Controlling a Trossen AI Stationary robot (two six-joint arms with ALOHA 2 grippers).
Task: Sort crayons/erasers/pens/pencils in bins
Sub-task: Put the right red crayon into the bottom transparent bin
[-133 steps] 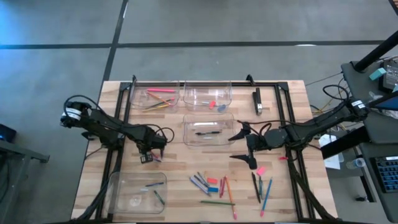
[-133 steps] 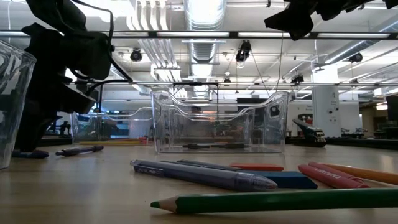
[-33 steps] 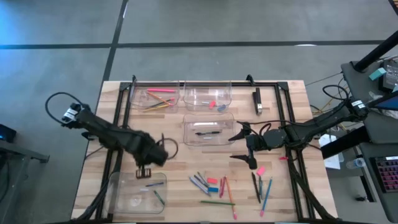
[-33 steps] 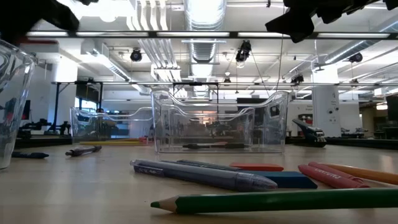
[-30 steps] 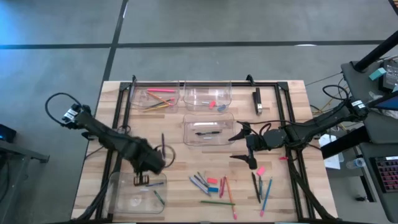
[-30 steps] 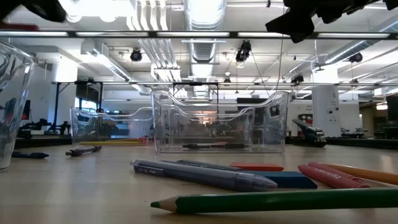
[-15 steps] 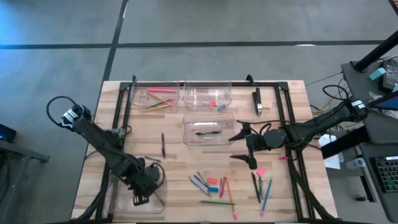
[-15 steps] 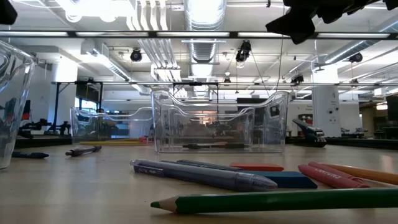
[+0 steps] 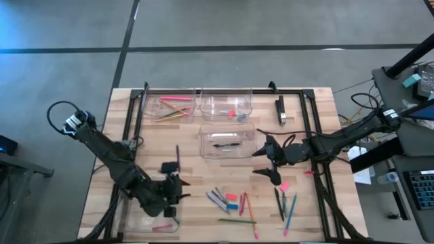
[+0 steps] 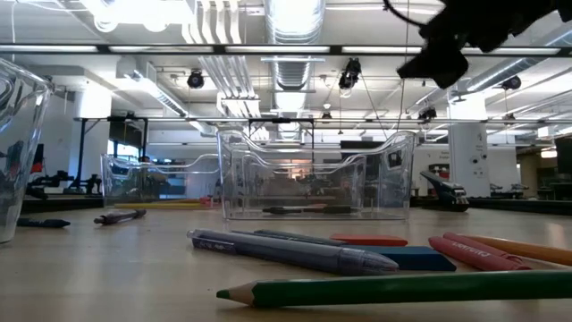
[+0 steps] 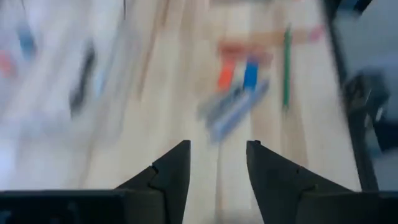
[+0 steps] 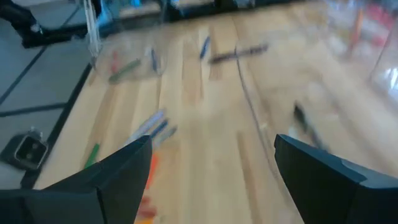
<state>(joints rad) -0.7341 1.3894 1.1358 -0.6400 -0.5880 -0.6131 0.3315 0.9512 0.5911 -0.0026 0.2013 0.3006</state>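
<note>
My left gripper (image 9: 178, 195) stands open and empty over the right edge of the near-left bin (image 9: 135, 215), pointing toward the table's right; its wrist view shows a bare gap (image 11: 217, 177) between the fingers. A red crayon (image 9: 161, 228) lies in that bin. Loose crayons, pens and erasers (image 9: 230, 200) lie on the table ahead of it. My right gripper (image 9: 266, 163) hangs wide open above the table, right of the middle bin (image 9: 227, 141), and touches nothing. The far-left bin (image 9: 169, 106) holds pencils; the far-middle bin (image 9: 227, 106) holds erasers.
A purple pen (image 9: 178, 157) lies alone left of the middle bin. More pens and a pencil (image 9: 285, 203) and a pink eraser (image 9: 285, 184) lie near right. A black block (image 9: 280, 110) sits far right. A black frame (image 9: 135, 122) edges the table.
My left gripper has gone toward the near edge over the near-left bin, then swung back and turned toward the table's right. A red crayon now lies in that bin where none showed before. My right gripper has rolled a little in place.
</note>
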